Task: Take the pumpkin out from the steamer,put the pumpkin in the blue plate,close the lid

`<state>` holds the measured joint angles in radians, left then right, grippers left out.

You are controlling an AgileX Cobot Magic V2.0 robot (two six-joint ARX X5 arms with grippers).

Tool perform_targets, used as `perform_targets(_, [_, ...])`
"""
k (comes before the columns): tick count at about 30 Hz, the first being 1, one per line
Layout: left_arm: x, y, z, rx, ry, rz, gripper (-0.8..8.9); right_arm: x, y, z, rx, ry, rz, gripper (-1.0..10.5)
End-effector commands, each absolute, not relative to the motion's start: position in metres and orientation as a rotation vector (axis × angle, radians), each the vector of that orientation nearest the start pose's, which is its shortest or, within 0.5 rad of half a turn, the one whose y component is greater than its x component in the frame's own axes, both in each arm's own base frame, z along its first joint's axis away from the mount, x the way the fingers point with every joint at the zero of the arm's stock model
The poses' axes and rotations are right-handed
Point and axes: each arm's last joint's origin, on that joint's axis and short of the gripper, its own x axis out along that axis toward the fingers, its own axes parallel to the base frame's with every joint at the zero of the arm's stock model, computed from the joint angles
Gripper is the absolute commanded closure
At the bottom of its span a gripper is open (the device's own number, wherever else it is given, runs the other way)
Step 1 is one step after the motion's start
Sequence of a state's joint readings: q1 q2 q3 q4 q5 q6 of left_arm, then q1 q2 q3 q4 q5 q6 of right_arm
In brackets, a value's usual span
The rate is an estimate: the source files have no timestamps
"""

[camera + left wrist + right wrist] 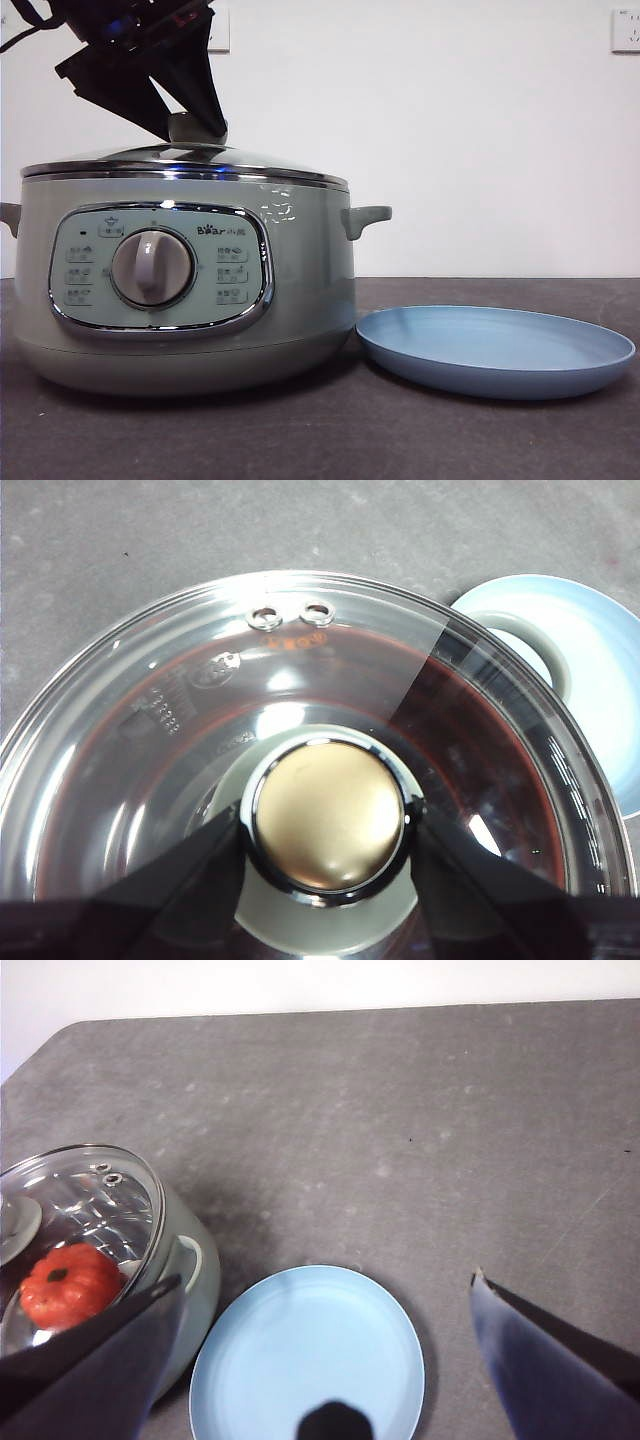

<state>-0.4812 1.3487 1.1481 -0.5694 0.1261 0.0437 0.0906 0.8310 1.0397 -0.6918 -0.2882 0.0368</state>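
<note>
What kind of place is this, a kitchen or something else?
Probably a robot test bench, not a kitchen: a bare grey tabletop against a blank white wall, holding just a sage-green electric steamer pot and an empty light-blue round plate.

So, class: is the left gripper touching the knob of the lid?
Touching. In the left wrist view, the left gripper has both jaws pressed against opposite sides of the knob of the lid, no gap visible.

The round sage-green electric steamer (185, 285) wears its domed glass lid (185, 158) (chrome-rimmed, seated flat). Inside sits the ribbed orange pumpkin (70, 1285); the shallow light-blue plate (495, 350) lies just beside the steamer.
</note>
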Motion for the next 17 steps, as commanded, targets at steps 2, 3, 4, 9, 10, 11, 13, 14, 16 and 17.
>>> perform_targets(2, [0.250,-0.136,0.308,0.183,0.713,-0.610,8.22,0.153,0.022,0.364,0.080,0.487,0.365,4.7])
perform_targets(3, [0.250,-0.136,0.310,0.181,0.700,-0.609,8.22,0.153,0.022,0.364,0.080,0.487,0.365,4.7])
perform_targets(4, [0.250,-0.136,0.312,0.178,0.686,-0.610,8.22,0.153,0.022,0.364,0.082,0.488,0.365,4.7])
perform_targets(9, [0.242,-0.131,0.338,0.167,0.598,-0.601,8.22,0.153,0.022,0.364,0.093,0.489,0.362,4.7])
perform_targets(10, [0.239,-0.129,0.345,0.165,0.574,-0.592,8.22,0.153,0.022,0.364,0.101,0.491,0.360,4.7])
perform_targets(11, [0.235,-0.127,0.353,0.162,0.542,-0.584,8.22,0.153,0.022,0.364,0.102,0.491,0.361,4.7])
perform_targets(13, [0.227,-0.123,0.367,0.155,0.492,-0.577,8.22,0.153,0.023,0.364,0.101,0.493,0.364,4.7])
perform_targets(14, [0.223,-0.120,0.374,0.151,0.466,-0.570,8.22,0.154,0.023,0.364,0.102,0.495,0.370,4.7])
perform_targets(16, [0.211,-0.114,0.388,0.143,0.413,-0.565,8.22,0.156,0.026,0.363,0.113,0.500,0.428,4.7])
perform_targets(17, [0.205,-0.110,0.395,0.138,0.391,-0.565,8.22,0.158,0.028,0.363,0.122,0.502,0.472,4.7])
